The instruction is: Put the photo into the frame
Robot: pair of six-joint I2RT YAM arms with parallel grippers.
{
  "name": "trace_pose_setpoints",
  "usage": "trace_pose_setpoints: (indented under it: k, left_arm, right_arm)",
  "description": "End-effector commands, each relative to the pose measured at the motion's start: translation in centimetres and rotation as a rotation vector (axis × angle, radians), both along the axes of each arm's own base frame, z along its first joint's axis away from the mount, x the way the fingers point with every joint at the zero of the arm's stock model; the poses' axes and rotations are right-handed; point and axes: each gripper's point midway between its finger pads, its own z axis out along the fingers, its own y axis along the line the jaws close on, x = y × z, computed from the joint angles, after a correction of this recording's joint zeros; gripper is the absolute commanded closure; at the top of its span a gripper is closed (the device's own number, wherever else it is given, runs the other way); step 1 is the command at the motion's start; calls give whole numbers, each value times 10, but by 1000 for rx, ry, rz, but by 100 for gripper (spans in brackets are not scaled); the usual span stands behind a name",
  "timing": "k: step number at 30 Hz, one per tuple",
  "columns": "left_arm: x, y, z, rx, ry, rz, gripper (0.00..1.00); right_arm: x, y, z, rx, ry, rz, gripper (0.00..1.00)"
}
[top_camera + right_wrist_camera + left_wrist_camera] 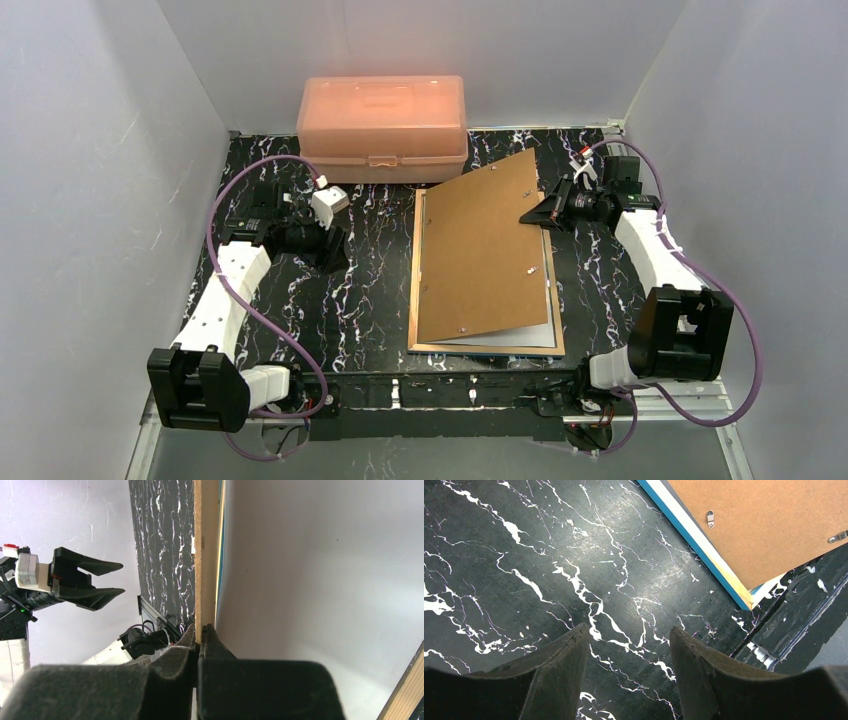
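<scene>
The frame (414, 290) lies face down mid-table, tan wooden edges up; its blue front edge shows in the left wrist view (696, 542). Its brown fibreboard backing (480, 245) is tilted up, skewed, its left edge down on the frame. My right gripper (537, 212) is shut on the backing's far right edge (205, 555), fingertips pinched on it (201, 628). A white sheet (505, 336) lies in the frame under the backing; no balloon picture shows. My left gripper (328, 250) hangs open and empty over bare table (629, 632), left of the frame.
A salmon-pink plastic box (382, 125) stands shut at the back, close to the frame's far edge. White walls enclose the black marbled table (370, 300) on three sides. The table's near edge rail (769, 655) is close to the frame's corner.
</scene>
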Motion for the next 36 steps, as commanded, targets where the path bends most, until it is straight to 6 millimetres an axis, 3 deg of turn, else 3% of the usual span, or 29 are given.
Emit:
trace_pose_setpoints:
  k: [1, 24, 36]
  left_arm:
    - [-3, -1, 8, 1, -29, -13, 43]
    - [-3, -5, 7, 17, -33, -33, 44]
    - [-5, -7, -4, 31, -6, -48, 45]
  right_arm:
    - [2, 6, 14, 72, -41, 36, 99]
    - [0, -2, -30, -4, 44, 34, 99]
    - [-18, 1, -49, 16, 83, 32, 99]
